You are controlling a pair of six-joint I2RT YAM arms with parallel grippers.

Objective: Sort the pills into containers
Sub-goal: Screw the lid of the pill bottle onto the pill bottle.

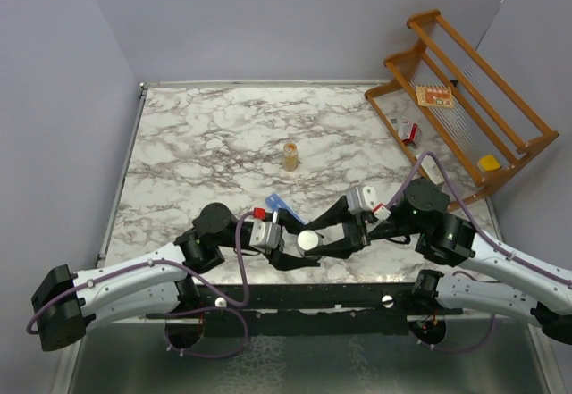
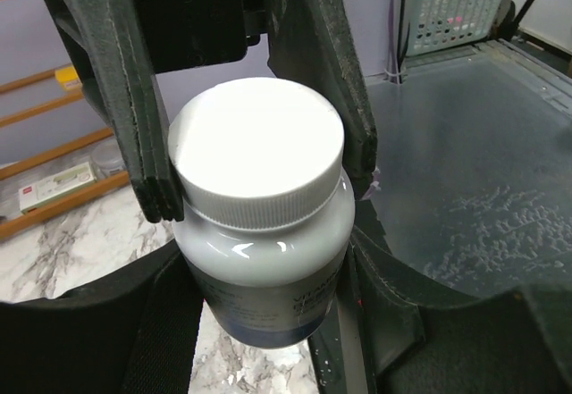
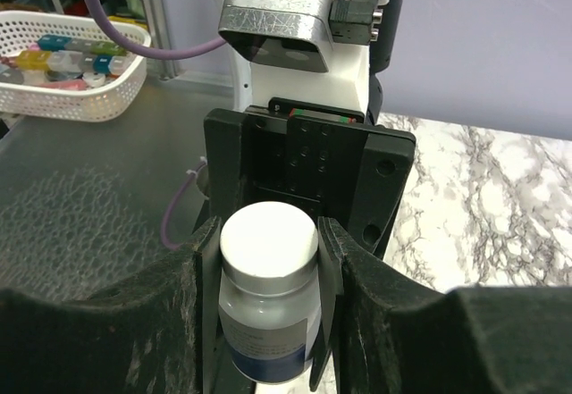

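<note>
Your left gripper [image 1: 298, 253] is about half open and clamped on the body of the white-capped bottle [image 2: 268, 269], one finger on each side of its grey wall. Your right gripper [image 1: 323, 238] comes in from three o'clock and is closed to a similar width on the cap [image 3: 269, 240], its fingers [image 2: 147, 144] pressed against the ribbed rim on both sides. The bottle is held upright in the air between the two arms, above the near middle of the marble table [image 1: 197, 144]. The pill organizer [image 1: 277, 205], a narrow blue strip, lies flat on the table at eleven o'clock from the bottle, just beside your left gripper, which hides most of it. An amber bottle [image 1: 291, 155] stands at twelve o'clock, well apart from both grippers. A wooden rack [image 1: 465, 99] leans at two o'clock, off the table's far right corner.
</note>
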